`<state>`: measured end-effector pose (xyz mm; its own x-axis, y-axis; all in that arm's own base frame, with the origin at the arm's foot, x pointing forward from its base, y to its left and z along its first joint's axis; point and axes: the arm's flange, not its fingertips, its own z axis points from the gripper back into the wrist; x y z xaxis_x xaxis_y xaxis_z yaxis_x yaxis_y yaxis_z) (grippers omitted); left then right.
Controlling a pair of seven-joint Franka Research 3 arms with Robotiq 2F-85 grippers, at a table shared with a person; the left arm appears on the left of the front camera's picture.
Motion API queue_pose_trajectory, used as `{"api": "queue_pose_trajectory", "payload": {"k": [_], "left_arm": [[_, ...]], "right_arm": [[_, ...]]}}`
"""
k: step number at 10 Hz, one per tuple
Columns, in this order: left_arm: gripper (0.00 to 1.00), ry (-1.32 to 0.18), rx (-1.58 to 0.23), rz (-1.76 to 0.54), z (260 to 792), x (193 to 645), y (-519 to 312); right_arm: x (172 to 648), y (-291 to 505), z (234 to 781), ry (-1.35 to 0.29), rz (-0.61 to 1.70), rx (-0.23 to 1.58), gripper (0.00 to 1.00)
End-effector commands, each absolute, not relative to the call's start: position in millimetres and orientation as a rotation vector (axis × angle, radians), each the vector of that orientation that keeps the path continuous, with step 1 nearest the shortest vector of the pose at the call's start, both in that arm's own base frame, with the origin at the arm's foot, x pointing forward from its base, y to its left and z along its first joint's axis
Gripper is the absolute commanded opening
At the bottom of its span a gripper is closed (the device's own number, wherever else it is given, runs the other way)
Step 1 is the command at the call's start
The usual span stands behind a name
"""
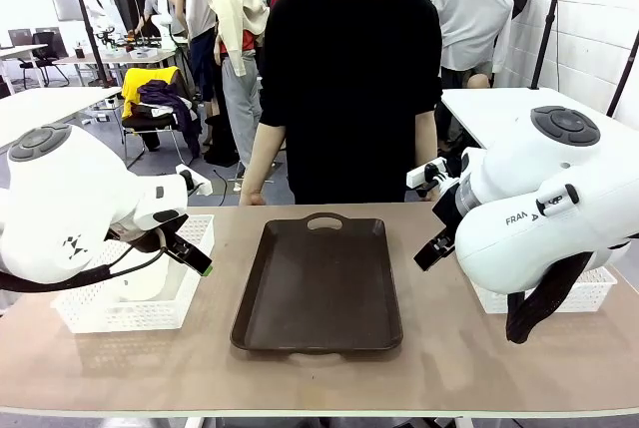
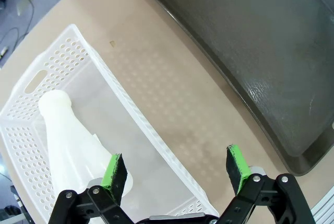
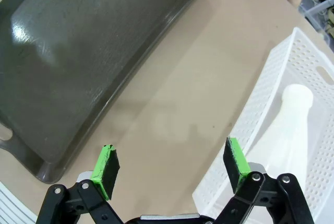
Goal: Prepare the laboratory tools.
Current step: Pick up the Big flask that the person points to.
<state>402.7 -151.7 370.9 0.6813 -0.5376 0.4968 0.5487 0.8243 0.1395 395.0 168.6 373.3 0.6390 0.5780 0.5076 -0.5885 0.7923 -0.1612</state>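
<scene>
A frosted white flask [image 2: 68,140] lies on its side in the white mesh basket [image 2: 78,62] on the left. My left gripper [image 2: 176,171] hangs open over that basket's inner wall, one pad above the flask's base. A second frosted flask [image 3: 284,130] lies in the right basket [image 3: 271,78]. My right gripper [image 3: 169,169] is open above the bare tabletop beside that basket's wall, with nothing between its fingers. In the front view the left gripper [image 1: 190,248] hangs over the left basket [image 1: 130,313], and the right arm [image 1: 529,218] covers most of the right basket [image 1: 584,293].
A dark brown tray [image 1: 319,283] lies in the middle of the table, with nothing on it. A person in black stands at the far edge with a hand [image 1: 250,196] resting on the table. Bare tabletop runs along the near edge.
</scene>
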Motion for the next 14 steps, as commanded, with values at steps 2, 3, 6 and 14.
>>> {"api": "queue_pose_trajectory", "payload": {"k": [2,3,6,14], "left_arm": [[1.0,-0.551,-0.021,-0.607,371,403,-151],[1.0,-0.551,-0.021,-0.607,371,403,-151],[1.0,-0.565,-0.066,-0.602,398,400,-153],[1.0,-0.33,-0.978,-0.432,469,427,-52]], "right_arm": [[395,168,373,-0.572,0.663,0.021,1.0],[395,168,373,-0.572,0.663,0.021,1.0],[391,144,403,-0.586,0.611,0.105,1.0],[390,27,480,-0.496,0.537,0.911,1.0]]}}
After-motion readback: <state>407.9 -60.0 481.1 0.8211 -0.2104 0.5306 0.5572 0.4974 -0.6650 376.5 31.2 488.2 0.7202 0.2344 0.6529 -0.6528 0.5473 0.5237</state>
